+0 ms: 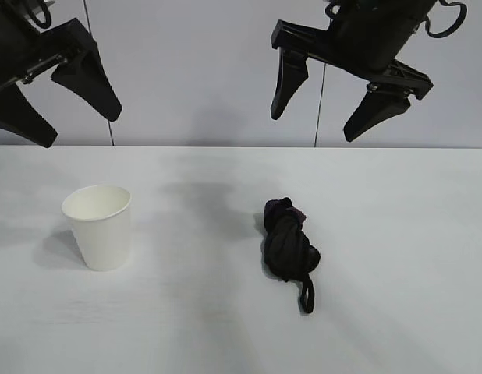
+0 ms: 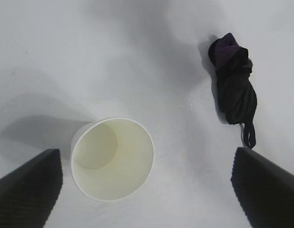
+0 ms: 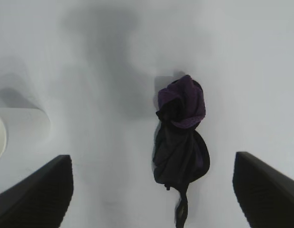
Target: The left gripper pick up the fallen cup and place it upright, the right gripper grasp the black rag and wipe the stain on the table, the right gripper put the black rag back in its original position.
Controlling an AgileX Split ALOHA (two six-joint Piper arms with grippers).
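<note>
R gripper (image 1: 323, 109): jaws apart, nothing between them, hanging high above the black rag (image 1: 289, 240) and slightly to the rear of it. Judged: the rag lies loose because the wipe is done and it has been put down; the jaws are clear of it.

L gripper (image 1: 73, 117): jaws wide apart, empty, raised above and left-rear of the cup (image 1: 99, 226). No contact w/ cup.

Cup: upright on its base, mouth up, well left of the rag. Judged: righting step complete, so the L arm has no reason to hold it.

Rag: bunched, thin looped tail trailing toward the near edge of the table (image 1: 397, 312). Flat on the table, touching nothing else.

Stain: none visible in any view; table between cup and rag reads plain white. Judged: wiped off.

View differences: exterior view alone shows both grippers' height off the table. L wrist view looks into the cup mouth: inside empty, dry as far as can be told. R wrist view shows the purple tint at the rag's far end, which the exterior view barely gives; the cup is only partly in view at that frame's edge, its mouth cut off.
</note>
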